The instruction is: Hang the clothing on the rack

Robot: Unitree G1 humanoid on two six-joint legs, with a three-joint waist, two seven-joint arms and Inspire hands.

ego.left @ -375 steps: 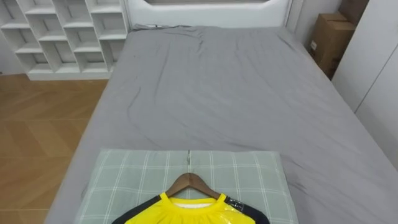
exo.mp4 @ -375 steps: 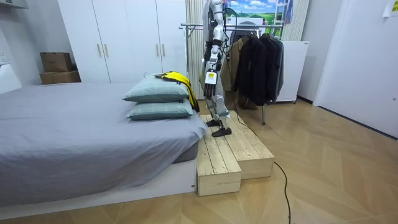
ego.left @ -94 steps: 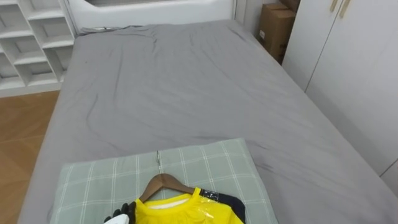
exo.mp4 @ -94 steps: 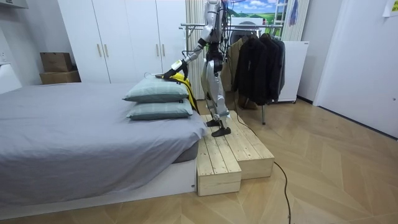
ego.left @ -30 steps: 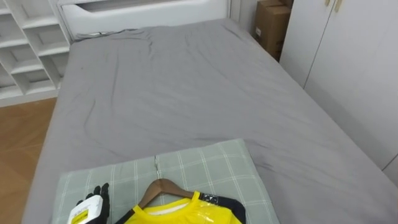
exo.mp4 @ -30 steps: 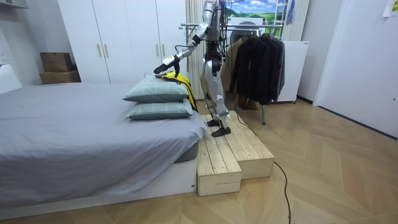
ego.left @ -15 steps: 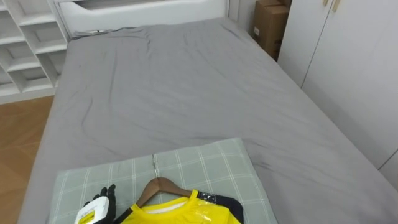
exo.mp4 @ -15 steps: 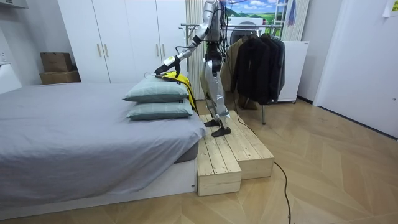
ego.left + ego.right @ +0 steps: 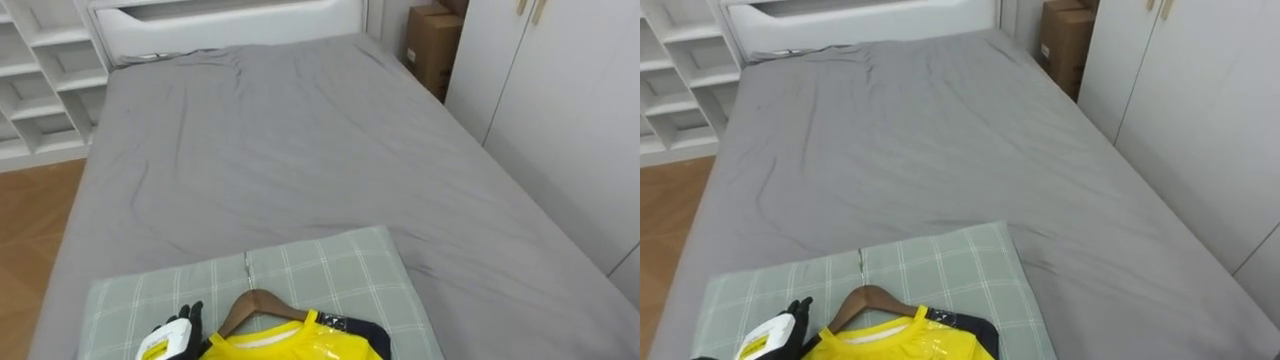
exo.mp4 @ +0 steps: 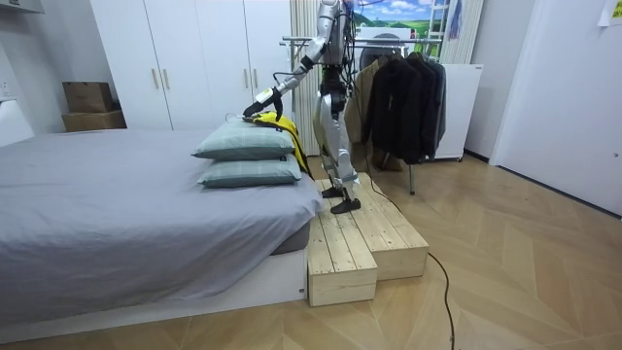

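Note:
A yellow shirt (image 9: pixel 290 345) with dark sleeves lies on a wooden hanger (image 9: pixel 262 300), on top of a green checked pillow (image 9: pixel 330 270) at the bed's near end. The hanger's metal hook points away from me along the pillow. My left hand (image 9: pixel 168 340) is over the pillow just left of the hanger's left arm, its dark fingers straight and pointing up, close to the wood. In the room view I stand on a wooden platform (image 10: pixel 360 243) beside the bed, my left hand (image 10: pixel 260 103) stretched out over the stacked pillows.
The grey bed (image 9: pixel 280 150) stretches ahead. White wardrobe doors (image 9: pixel 560 120) and a cardboard box (image 9: pixel 430 45) stand to the right, and white shelves (image 9: pixel 40 70) to the far left. Behind me stands a clothes rack (image 10: pixel 389 41) with dark garments (image 10: pixel 403 97).
Over the last second my left hand has moved right over the pillow, closer to the hanger's left arm. The shirt and hanger lie as before.

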